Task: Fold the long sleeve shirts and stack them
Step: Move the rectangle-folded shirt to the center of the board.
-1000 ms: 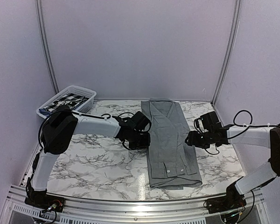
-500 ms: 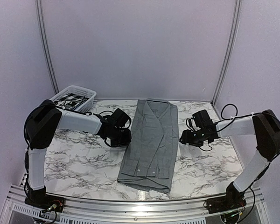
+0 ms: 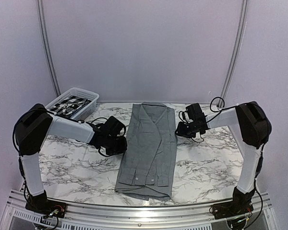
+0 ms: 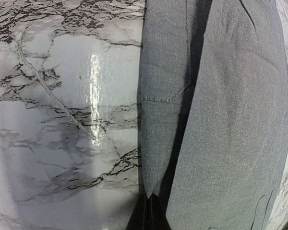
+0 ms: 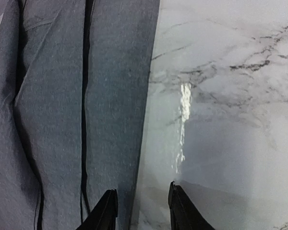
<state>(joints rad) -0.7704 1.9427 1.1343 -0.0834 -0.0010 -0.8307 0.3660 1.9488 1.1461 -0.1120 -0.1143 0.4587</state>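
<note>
One mid-grey long sleeve shirt (image 3: 149, 143) lies on the marble table (image 3: 72, 165), folded into a long narrow strip with the collar at the far end. My left gripper (image 3: 124, 145) is at the strip's left edge. In the left wrist view the left gripper (image 4: 151, 203) is shut on the edge of the shirt (image 4: 230, 120). My right gripper (image 3: 178, 130) is at the strip's right edge, near the collar end. In the right wrist view the right gripper (image 5: 141, 208) is open, its jaws either side of the edge of the shirt (image 5: 53, 96), holding nothing.
A white basket (image 3: 89, 106) stands at the back left and holds a black-and-white checked cloth (image 3: 69, 102). Pale walls close in the table at the back and both sides. The metal front rail (image 3: 144, 211) runs along the near edge.
The shirt has slid left across the table and turned slightly. Both grippers have moved left with it, the right one also farther back.
</note>
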